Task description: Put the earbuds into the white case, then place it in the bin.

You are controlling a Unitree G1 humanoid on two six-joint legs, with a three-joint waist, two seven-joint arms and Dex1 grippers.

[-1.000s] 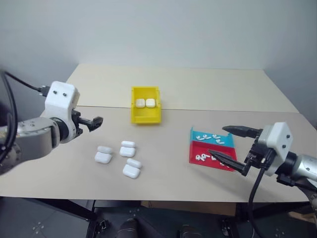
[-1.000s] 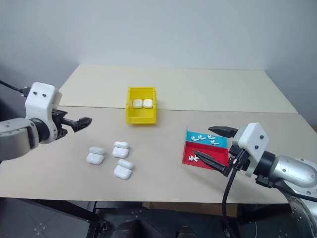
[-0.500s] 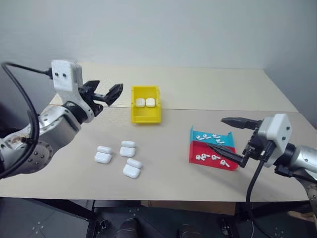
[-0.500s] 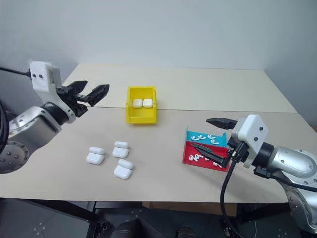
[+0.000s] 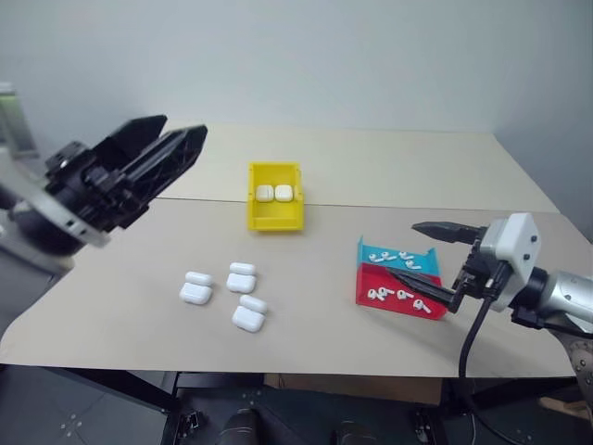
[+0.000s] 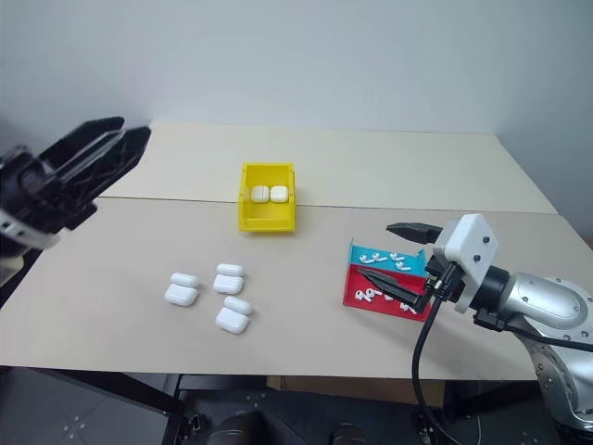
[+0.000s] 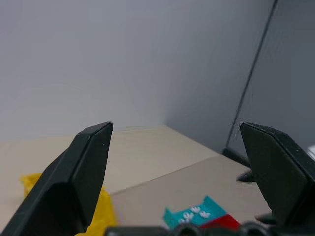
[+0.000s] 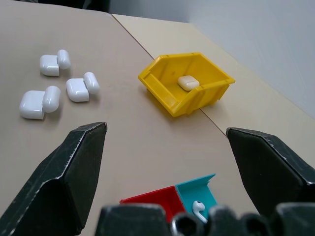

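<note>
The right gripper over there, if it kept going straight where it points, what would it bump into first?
Probably the yellow bin: the right gripper, fingers open, points across bare table toward it. Depth is hard to judge, so it might pass above.

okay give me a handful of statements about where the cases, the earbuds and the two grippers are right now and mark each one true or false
1. Two white cases sit inside the yellow bin. True.
2. Three open white cases lie on the table, nearer the robot than the bin. True.
3. The earbuds are scattered loose across the table. False: they lie in the red tray and the teal tray.
4. The right gripper is shut on an earbud. False: it is open, hovering at the two trays, holding nothing.
5. The left gripper is open and raised above the table, holding nothing. True.
</note>
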